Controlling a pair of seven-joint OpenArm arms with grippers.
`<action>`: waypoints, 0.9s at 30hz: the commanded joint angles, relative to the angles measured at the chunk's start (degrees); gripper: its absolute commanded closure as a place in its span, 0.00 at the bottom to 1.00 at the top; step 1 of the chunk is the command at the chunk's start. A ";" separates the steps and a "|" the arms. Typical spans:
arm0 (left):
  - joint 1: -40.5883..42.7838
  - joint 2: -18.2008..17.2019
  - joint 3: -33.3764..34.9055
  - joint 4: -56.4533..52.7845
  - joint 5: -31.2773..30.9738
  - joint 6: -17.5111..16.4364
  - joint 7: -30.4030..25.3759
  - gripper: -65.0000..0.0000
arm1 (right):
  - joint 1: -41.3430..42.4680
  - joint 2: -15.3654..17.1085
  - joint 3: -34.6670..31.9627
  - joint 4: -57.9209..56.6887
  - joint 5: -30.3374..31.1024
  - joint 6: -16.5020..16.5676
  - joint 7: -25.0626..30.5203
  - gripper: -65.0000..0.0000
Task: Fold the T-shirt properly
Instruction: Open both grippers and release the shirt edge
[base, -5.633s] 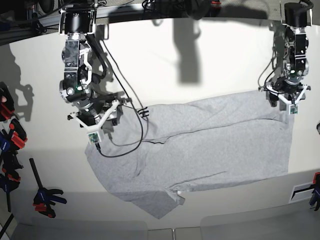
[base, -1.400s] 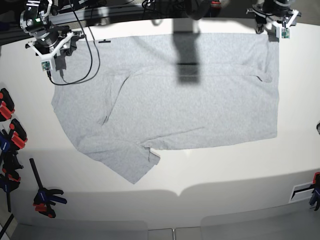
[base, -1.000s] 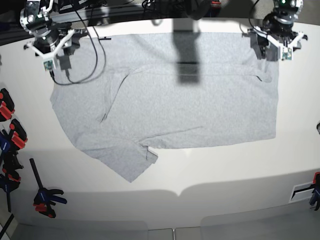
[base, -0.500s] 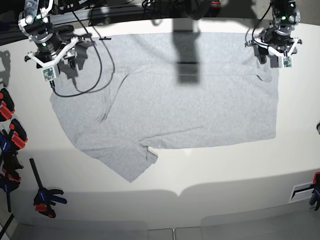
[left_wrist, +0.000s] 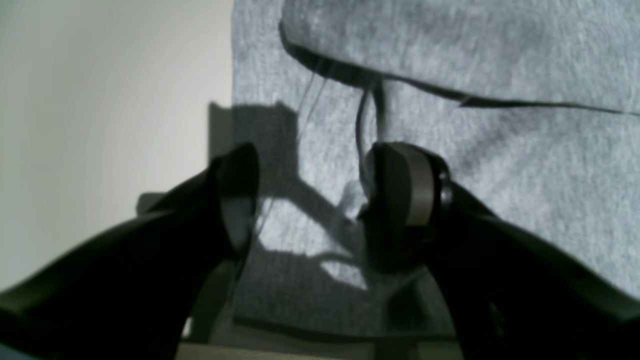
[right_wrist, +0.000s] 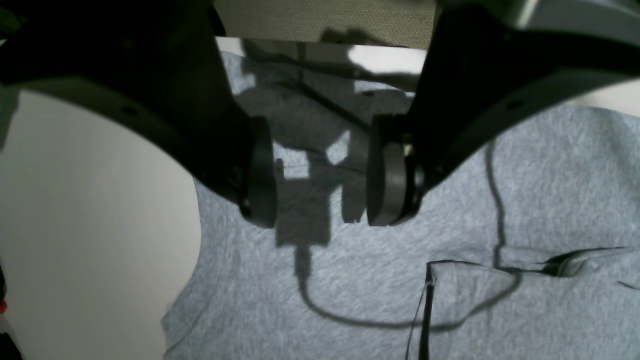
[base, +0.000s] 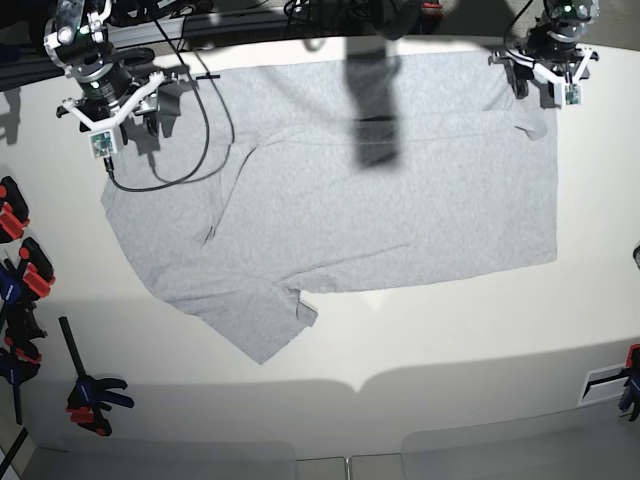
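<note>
The T-shirt (base: 340, 190) lies spread flat, plain side up, on the white table (base: 450, 340), one sleeve jutting toward the table's near edge. Above the shirt's far corners, the right gripper (right_wrist: 320, 175) and left gripper (left_wrist: 320, 200) hang with jaws spread, apparently holding nothing, though shadows blur the view.

You will find nothing to read here: no word, brand, number or sign stands legibly on anything in the three views. The large light heather-grey cotton T-shirt (base: 340, 200) shows you only plain fabric, with no lettering on the side facing up. The small white label with black marks at the table's lower right edge (base: 606, 383) is too small for you to make out any text on it.
</note>
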 joint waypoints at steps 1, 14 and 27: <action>0.20 -0.79 -0.63 1.25 0.37 0.22 -1.07 0.46 | 0.00 0.61 0.35 0.90 0.42 -0.02 1.27 0.56; -2.03 -1.95 -0.52 6.12 -2.10 -2.73 -1.16 0.46 | 2.29 0.61 0.35 0.90 0.42 -0.02 1.31 0.56; -8.28 -1.95 0.61 5.46 -2.25 -3.04 -1.11 0.46 | 3.15 0.61 0.35 0.90 0.42 -0.02 1.07 0.56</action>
